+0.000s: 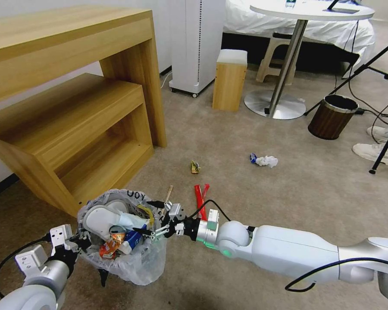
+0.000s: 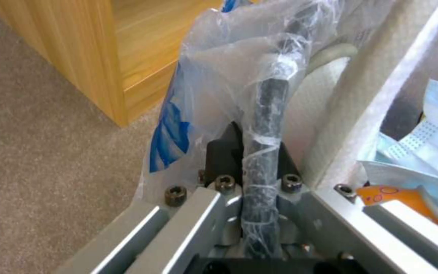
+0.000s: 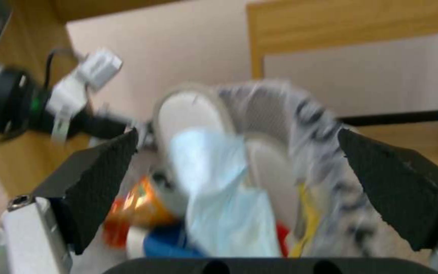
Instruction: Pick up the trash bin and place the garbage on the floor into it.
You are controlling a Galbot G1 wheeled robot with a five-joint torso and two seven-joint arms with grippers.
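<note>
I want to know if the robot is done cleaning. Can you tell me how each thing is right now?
Trash bin: held up at its rim, partly filled.
Left gripper: shut on the bin's rim.
Right gripper: open over the bin, holding nothing.
White slippers: inside the bin.
Red wrapper: lying on the carpet.
White tissue: crumpled on the carpet.
Wooden stick: on the carpet.

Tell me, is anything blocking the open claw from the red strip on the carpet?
Nothing visible does. The right gripper hangs open at the rim of the small round bag-lined trash bin. The thin red wrapper strip lies just beyond on bare beige carpet, beside a small wooden stick.
</note>
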